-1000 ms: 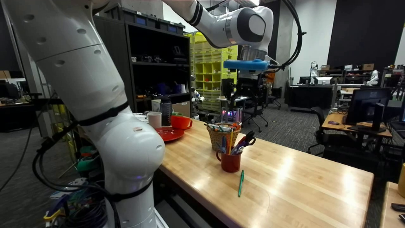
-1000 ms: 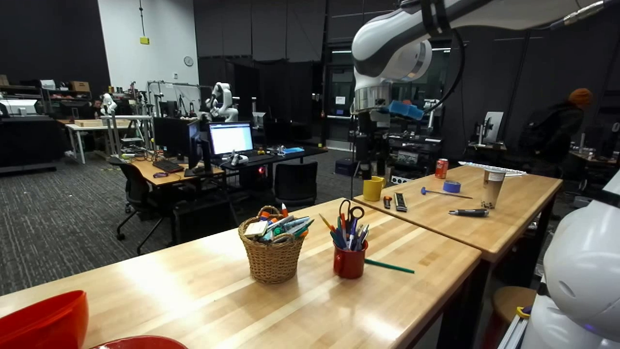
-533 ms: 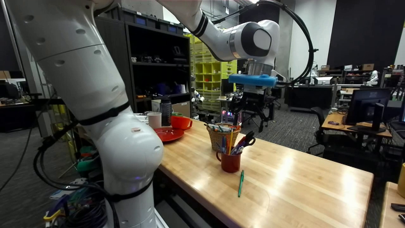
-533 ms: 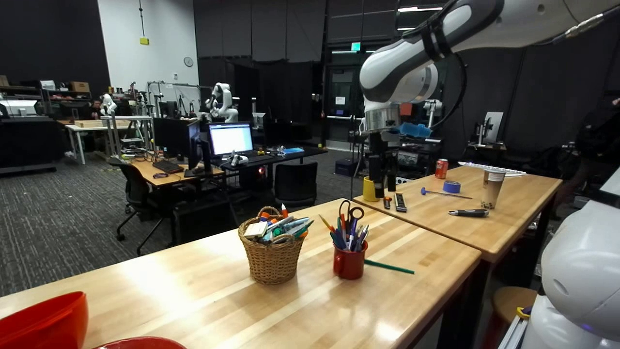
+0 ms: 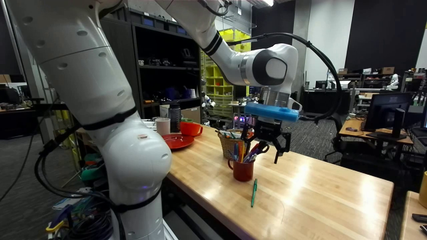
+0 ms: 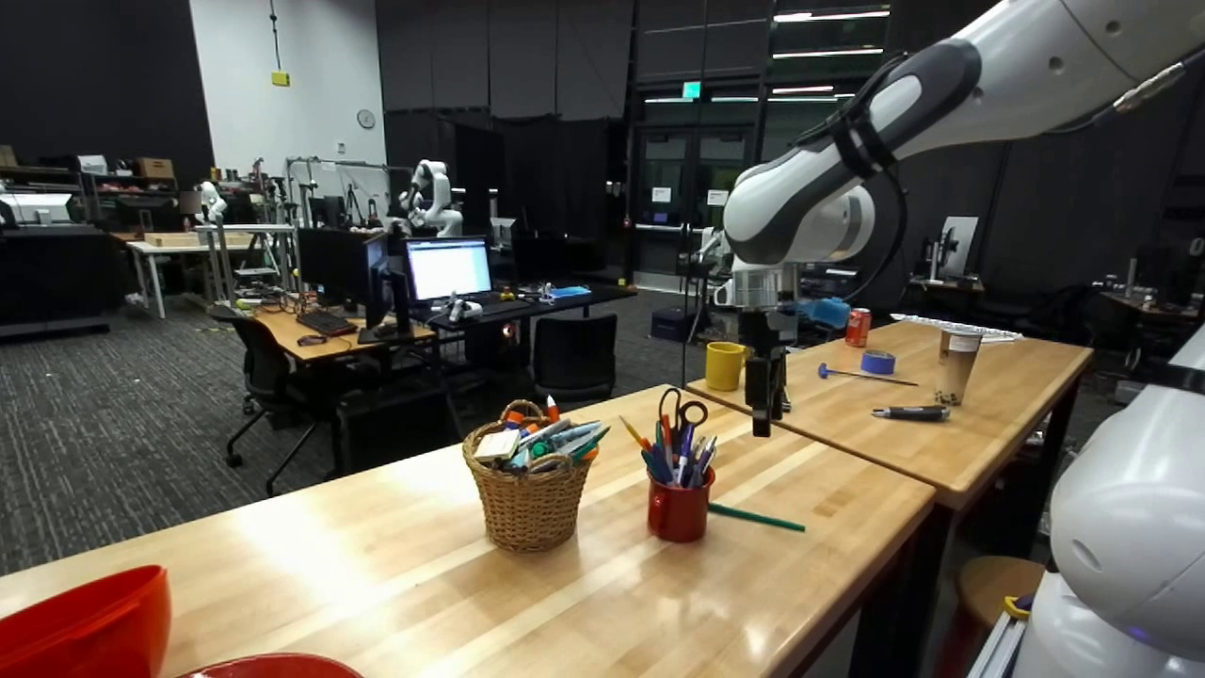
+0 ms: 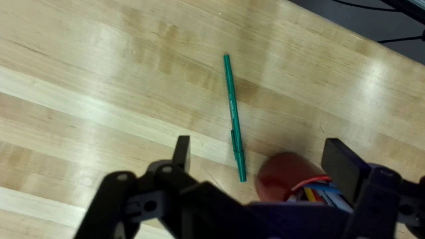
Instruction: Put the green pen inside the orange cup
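Note:
The green pen [image 5: 254, 193] lies flat on the wooden table beside a red mug full of pens and scissors. Both also show in an exterior view, the pen [image 6: 758, 517] and the mug [image 6: 678, 513]. My gripper [image 5: 262, 156] is open and empty, well above the table near the mug. In an exterior view the gripper [image 6: 767, 424] hangs beyond and right of the mug. In the wrist view the pen [image 7: 234, 113] points up and away between the open fingers [image 7: 258, 146]. The mug [image 7: 282, 172] is partly hidden by the gripper at lower right.
A wicker basket [image 6: 530, 508] of markers stands close to the red mug. A red plate [image 5: 178, 141], the orange cup [image 5: 190, 128] and a white cup [image 5: 163, 126] are at one table end. An adjoining table holds a yellow mug [image 6: 724, 367] and tools.
My gripper has come down a long way toward the table and stays open. The green pen and the cup have not moved. A person in the background has gone out of view.

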`<action>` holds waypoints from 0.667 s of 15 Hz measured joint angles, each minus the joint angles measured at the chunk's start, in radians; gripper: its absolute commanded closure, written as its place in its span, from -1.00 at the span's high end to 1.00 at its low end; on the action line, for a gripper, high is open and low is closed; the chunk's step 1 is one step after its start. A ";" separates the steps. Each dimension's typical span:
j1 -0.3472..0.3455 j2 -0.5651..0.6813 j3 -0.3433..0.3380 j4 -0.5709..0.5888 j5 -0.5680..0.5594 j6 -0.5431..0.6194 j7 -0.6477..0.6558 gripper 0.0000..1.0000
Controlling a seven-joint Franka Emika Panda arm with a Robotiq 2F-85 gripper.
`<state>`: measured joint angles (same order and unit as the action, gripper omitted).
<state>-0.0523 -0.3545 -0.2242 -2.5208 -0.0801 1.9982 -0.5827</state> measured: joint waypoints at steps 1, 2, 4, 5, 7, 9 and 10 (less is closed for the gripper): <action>-0.003 0.000 -0.004 -0.017 0.000 0.009 -0.006 1.00; -0.008 -0.001 -0.004 -0.033 -0.005 0.014 -0.009 1.00; -0.017 -0.003 -0.004 -0.065 -0.037 0.032 -0.010 1.00; -0.021 -0.004 -0.004 -0.081 -0.058 0.046 -0.010 1.00; -0.026 -0.004 -0.002 -0.116 -0.114 0.075 -0.009 1.00; -0.029 -0.004 0.006 -0.151 -0.174 0.094 -0.002 1.00; -0.029 -0.005 0.010 -0.167 -0.196 0.106 0.000 1.00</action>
<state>-0.0817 -0.3596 -0.2142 -2.6883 -0.2763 2.1040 -0.5831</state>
